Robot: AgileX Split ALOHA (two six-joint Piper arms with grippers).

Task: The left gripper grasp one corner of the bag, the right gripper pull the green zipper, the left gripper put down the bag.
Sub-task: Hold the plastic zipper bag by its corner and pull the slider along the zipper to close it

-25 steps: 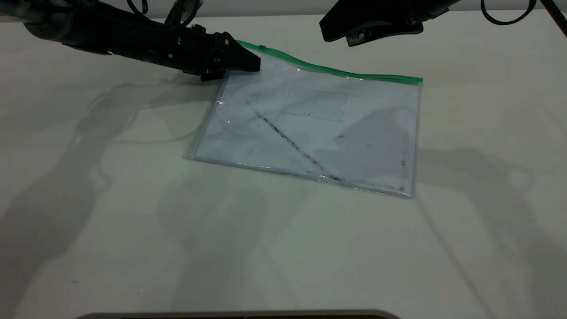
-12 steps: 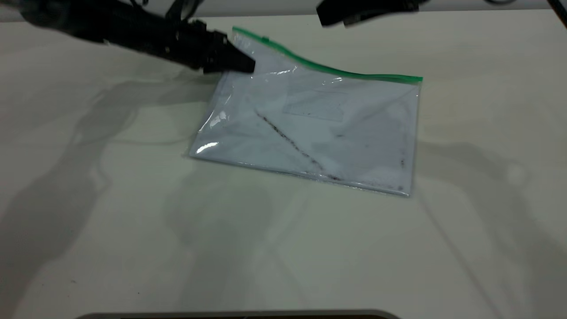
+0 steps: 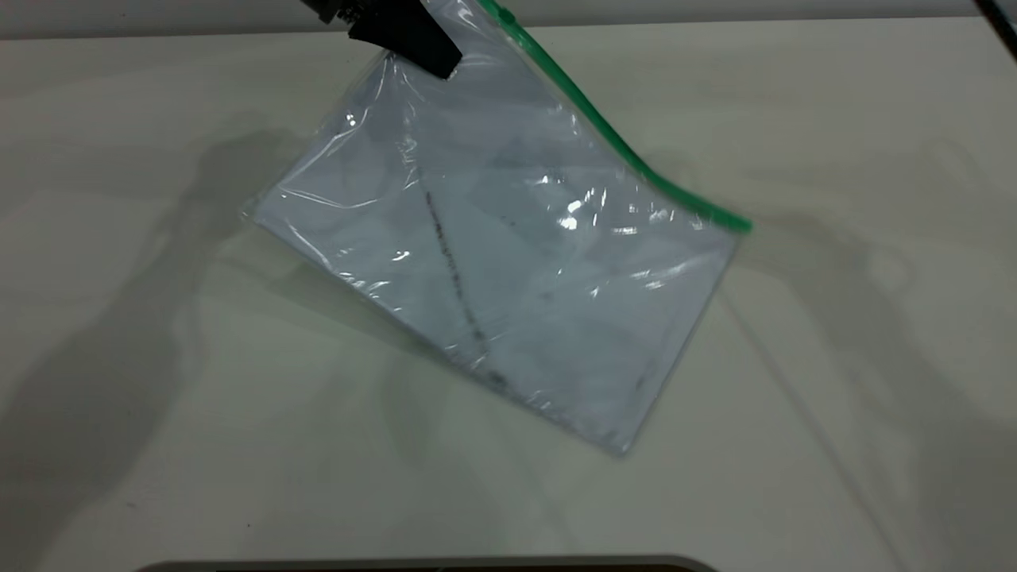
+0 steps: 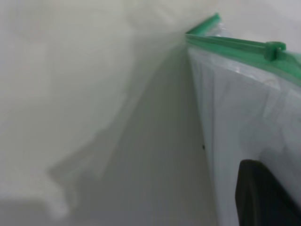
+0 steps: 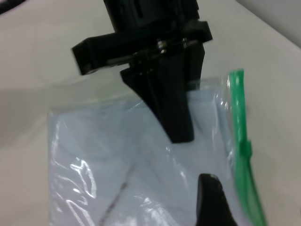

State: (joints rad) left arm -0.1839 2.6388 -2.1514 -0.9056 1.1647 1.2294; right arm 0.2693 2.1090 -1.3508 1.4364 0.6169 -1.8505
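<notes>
The lowest corner of the bag (image 3: 508, 262) hangs nearest the exterior camera, over the pale matte table (image 3: 834, 381), and it cannot be told whether that corner touches the surface. From there the bag rises, tilted and slightly twisted, toward the far edge of the table. It is a flat rectangular pouch of clear glossy plastic, creased and catching bright glints, with a white sheet inside that carries a dark, grainy diagonal streak (image 3: 453, 270). No brand, label or readable writing shows on it.

Along its upper long edge runs the green zipper (image 3: 636, 163), a thin bright green strip that bends as it climbs, with a small slider tab (image 4: 275, 48) near its upper end.

Farthest away and highest, the left gripper (image 3: 413, 36) pinches the corner of the bag (image 3: 445, 24) just beside the zipper's upper end; its black tapered jaws are closed on the plastic, and the rest of the pouch dangles below it.

In the right wrist view, one dark fingertip of the right gripper (image 5: 214, 200) sits close to the clear plastic, near the green strip and slider; its jaws are apart.
</notes>
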